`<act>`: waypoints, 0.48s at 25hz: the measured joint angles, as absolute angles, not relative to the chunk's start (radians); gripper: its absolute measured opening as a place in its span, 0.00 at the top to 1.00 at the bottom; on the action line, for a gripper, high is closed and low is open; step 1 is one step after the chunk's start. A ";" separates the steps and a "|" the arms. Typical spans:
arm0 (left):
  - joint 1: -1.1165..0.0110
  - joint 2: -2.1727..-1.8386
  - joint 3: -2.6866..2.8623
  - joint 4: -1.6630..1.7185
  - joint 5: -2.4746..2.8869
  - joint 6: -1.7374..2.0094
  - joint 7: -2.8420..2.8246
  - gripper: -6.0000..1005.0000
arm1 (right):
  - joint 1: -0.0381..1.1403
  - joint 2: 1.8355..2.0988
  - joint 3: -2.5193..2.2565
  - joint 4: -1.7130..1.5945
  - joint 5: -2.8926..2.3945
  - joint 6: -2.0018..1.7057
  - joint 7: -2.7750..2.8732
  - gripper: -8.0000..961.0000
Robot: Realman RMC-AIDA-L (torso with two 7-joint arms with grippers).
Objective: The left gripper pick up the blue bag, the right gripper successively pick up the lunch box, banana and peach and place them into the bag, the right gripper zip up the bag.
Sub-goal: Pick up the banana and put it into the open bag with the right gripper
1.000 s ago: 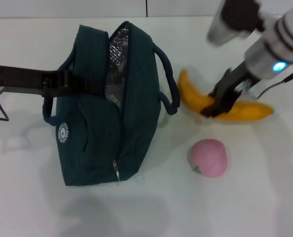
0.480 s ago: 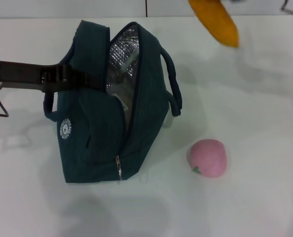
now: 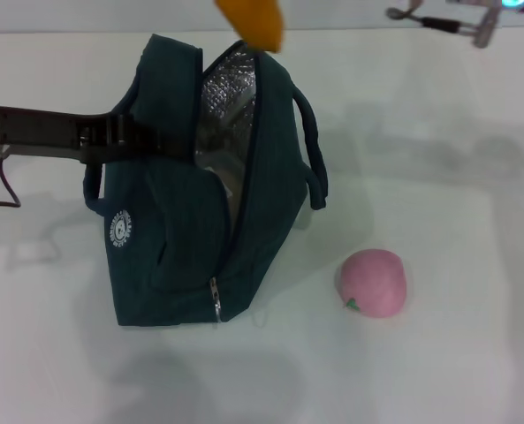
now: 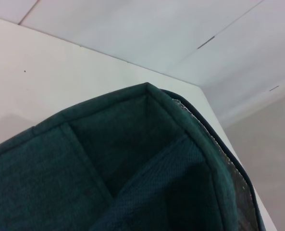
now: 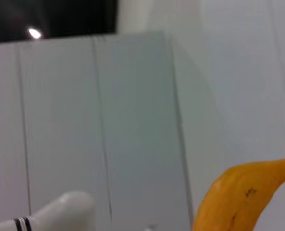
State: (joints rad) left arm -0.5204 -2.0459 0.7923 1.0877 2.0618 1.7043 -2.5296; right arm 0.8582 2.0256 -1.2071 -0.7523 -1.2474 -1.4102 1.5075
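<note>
Now we see the blue bag point(image 3: 200, 203) standing in the centre-left of the head view, its top unzipped and the silver lining showing. The left gripper point(image 3: 142, 141) reaches in from the left edge and is pinched on the bag's upper left side near the handle, holding it up. At the top centre of the frame the lower end of the banana point(image 3: 253, 22) hangs just above the bag's open mouth; the right wrist view shows the same banana point(image 5: 238, 195) against a pale wall. Only a bit of the right arm shows at the upper right corner, and its fingers are closed on the banana. The peach point(image 3: 373, 283) sits on the white table point(image 3: 456, 177) at the lower right, well apart from the bag.
</note>
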 joint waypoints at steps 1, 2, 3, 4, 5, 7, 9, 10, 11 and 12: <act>-0.521 -2.046 0.793 1.088 2.062 1.704 -2.530 0.96 | 0.862 2.026 -1.238 -0.724 -1.197 -1.409 1.460 0.54; -0.521 -2.046 0.793 1.088 2.062 1.704 -2.530 0.96 | 0.864 2.026 -1.268 -0.699 -1.153 -1.408 1.423 0.54; -0.522 -2.046 0.794 1.089 2.062 1.704 -2.530 0.96 | 0.866 2.027 -1.291 -0.677 -1.117 -1.406 1.395 0.53; -0.523 -2.047 0.795 1.091 2.062 1.704 -2.529 0.96 | 0.870 2.027 -1.318 -0.644 -1.075 -1.403 1.359 0.53; -0.524 -2.047 0.795 1.091 2.062 1.704 -2.529 0.96 | 0.873 2.027 -1.338 -0.615 -1.040 -1.401 1.329 0.53; -0.524 -2.047 0.796 1.091 2.061 1.704 -2.527 0.96 | 0.881 2.027 -1.377 -0.560 -0.976 -1.397 1.281 0.53; -0.524 -2.048 0.796 1.090 2.061 1.704 -2.525 0.96 | 0.889 2.027 -1.420 -0.508 -0.913 -1.380 1.245 0.53; -0.524 -2.049 0.796 1.089 2.061 1.703 -2.524 0.96 | 0.894 2.027 -1.434 -0.484 -0.893 -1.370 1.231 0.53; -0.524 -2.049 0.796 1.088 2.061 1.703 -2.524 0.96 | 0.897 2.027 -1.442 -0.467 -0.884 -1.361 1.217 0.53; -0.524 -2.049 0.796 1.087 2.061 1.703 -2.524 0.96 | 0.901 2.027 -1.448 -0.451 -0.879 -1.351 1.205 0.53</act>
